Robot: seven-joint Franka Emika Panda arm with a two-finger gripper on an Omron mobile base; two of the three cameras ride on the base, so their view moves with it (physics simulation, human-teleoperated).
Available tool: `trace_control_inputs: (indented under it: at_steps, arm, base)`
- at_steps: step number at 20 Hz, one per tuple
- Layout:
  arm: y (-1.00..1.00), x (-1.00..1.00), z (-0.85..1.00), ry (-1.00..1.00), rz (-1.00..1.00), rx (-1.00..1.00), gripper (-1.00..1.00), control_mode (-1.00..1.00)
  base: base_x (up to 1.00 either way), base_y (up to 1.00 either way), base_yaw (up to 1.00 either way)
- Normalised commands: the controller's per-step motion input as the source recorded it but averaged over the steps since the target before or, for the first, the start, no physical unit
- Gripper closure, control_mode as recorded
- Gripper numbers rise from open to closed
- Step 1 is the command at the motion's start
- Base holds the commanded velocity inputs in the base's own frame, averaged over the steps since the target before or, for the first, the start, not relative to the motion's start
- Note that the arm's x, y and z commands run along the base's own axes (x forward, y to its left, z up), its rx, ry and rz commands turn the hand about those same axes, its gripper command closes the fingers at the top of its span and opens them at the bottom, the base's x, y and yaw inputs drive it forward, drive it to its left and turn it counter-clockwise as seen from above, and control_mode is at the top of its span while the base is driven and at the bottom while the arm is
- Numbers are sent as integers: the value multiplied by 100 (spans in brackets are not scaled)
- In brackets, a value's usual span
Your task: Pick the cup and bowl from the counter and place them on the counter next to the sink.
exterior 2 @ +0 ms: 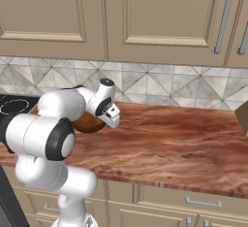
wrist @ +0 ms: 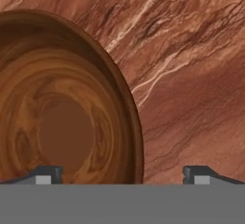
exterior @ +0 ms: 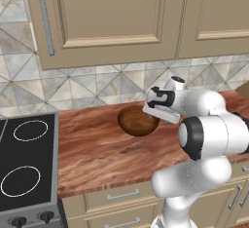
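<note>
In the left base view a black stovetop with white rings (exterior: 26,166) sits at the left end of the reddish-brown glossy wood-grain bench (exterior: 107,154), and the round dark brown wood-look bowl (exterior: 137,121) rests near the tiled wall with the white arm's hand just over its right rim. The right base view hides most of the bowl (exterior 2: 88,122) behind the arm. In the hand view the jaws (wrist: 123,173) stand wide apart, straddling the bowl's (wrist: 62,103) rim.

Round dark brown wood-grain bowl (exterior: 137,121), upright on glossy reddish-brown counter (exterior: 102,154), near the far tiled wall, right of stovetop.
</note>
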Motion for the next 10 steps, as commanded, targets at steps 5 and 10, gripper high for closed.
trace_control_inputs:
  at_steps: [5,10]
  arm:
    - [0,-5,-23,0,0,0,-100,-100]
    - [0,0,-24,0,0,0,-100,-100]
  base:
    - [0,0,0]
    - [0,0,0]
